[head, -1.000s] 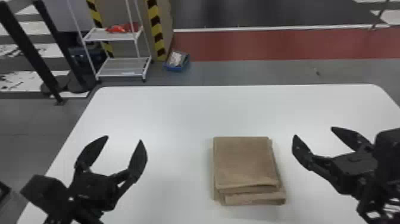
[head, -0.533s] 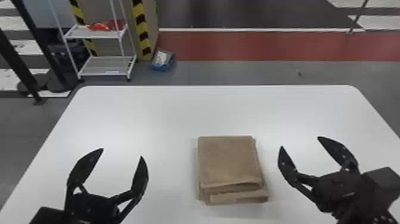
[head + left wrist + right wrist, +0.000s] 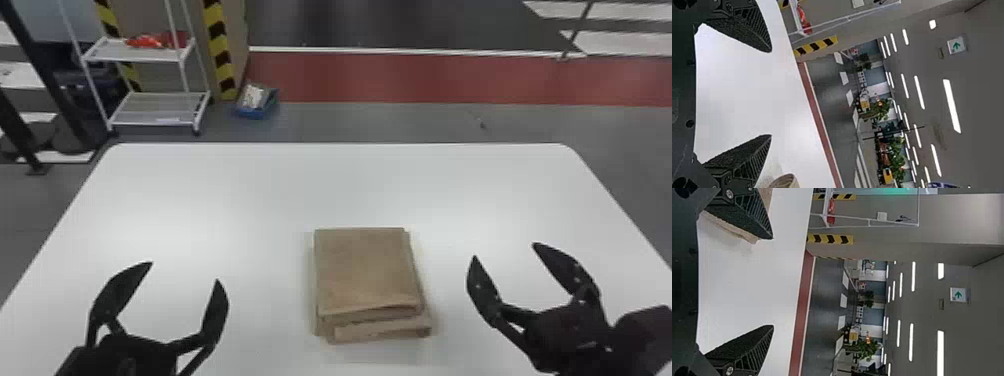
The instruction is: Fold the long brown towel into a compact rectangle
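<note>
The brown towel [image 3: 367,270] lies on the white table as a compact, nearly rectangular stack, its layered folds showing along the near edge, where a lower layer juts out slightly. To its left, my left gripper [image 3: 184,270] stands open and apart from it; to its right, my right gripper [image 3: 504,250] is open too, also not touching the cloth. In the left wrist view, the left gripper [image 3: 770,93] has nothing between its spread fingers, and a rolled edge of the towel [image 3: 785,181] shows. In the right wrist view, part of the towel [image 3: 746,234] appears behind one finger of the right gripper [image 3: 773,282].
The white table [image 3: 360,185] extends around the towel, with its far edge beyond. On the floor behind stand a white shelf rack [image 3: 155,107] with red items and a blue box [image 3: 256,102].
The head view has shifted, so the towel and table sit farther left in it than a second ago. Both grippers remain open, and the towel's folded shape looks the same.
</note>
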Controlling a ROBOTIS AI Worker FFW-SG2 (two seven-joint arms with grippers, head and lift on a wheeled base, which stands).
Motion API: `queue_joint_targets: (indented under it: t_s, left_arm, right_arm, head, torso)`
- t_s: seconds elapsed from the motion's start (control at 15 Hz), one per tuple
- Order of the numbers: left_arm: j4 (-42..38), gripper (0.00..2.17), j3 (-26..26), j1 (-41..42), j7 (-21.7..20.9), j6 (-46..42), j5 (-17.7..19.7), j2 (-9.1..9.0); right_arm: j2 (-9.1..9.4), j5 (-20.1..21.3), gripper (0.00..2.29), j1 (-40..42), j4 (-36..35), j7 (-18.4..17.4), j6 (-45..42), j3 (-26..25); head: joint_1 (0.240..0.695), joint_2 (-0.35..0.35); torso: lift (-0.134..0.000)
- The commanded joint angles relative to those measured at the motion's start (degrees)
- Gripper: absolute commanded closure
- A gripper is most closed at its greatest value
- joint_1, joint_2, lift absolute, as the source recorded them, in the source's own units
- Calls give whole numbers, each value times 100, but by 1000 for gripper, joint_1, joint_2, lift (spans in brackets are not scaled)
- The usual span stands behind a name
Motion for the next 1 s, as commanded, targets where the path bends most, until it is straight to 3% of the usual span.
queue_joint_targets:
  t_s: [0.0,0.27,0.4,0.93]
  left_arm:
    - [-7,117,54,-25,-64,37,128,-15]
    - [-148,117,265,-25,-73,-438,832,-15]
    - [-253,120,283,-25,129,-297,902,-15]
    - [-341,120,511,-51,270,-86,1306,-15]
  right_arm:
    - [31,-4,87,32,-8,-1,-13,53]
    - [31,172,87,49,-122,-36,198,211]
    - [31,259,87,93,-333,-98,602,308]
    - [31,268,87,251,-526,-291,373,545]
  head:
    - [695,-26]
    - [695,-2]
    - [695,16]
    - [695,98]
  torso:
    - [-124]
    - [-124]
    - [-124]
    - [-124]
